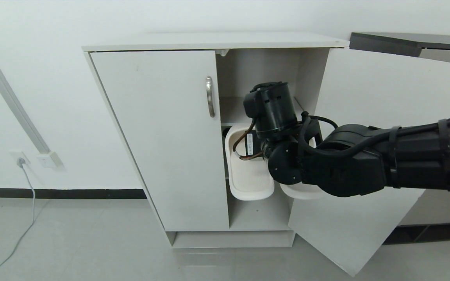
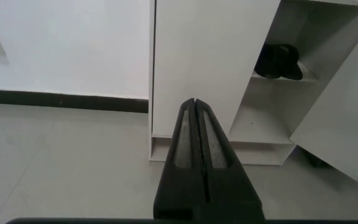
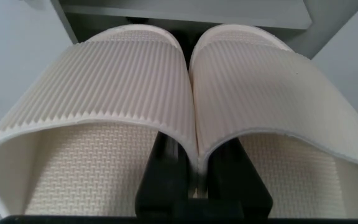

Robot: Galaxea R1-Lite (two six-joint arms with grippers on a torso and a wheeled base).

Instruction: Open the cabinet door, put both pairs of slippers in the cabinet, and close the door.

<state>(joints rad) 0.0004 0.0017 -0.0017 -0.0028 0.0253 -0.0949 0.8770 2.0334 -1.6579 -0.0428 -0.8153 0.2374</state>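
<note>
Well off to the left of my right pincer (image 3: 191,186) I see a wall socket (image 1: 20,159) with a grey cable (image 1: 34,203) trailing to the floor (image 1: 72,249), a switch (image 1: 49,160) beside it, black skirting (image 1: 53,193) below, and, far to the pincer's right, a dark-topped unit (image 1: 408,40).

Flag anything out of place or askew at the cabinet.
Nothing is spilled or damaged. The cream slippers, pinched together by the right gripper, hang tilted at the cabinet's open right side, with their lower ends jutting past its front instead of lying flat on a shelf.
</note>
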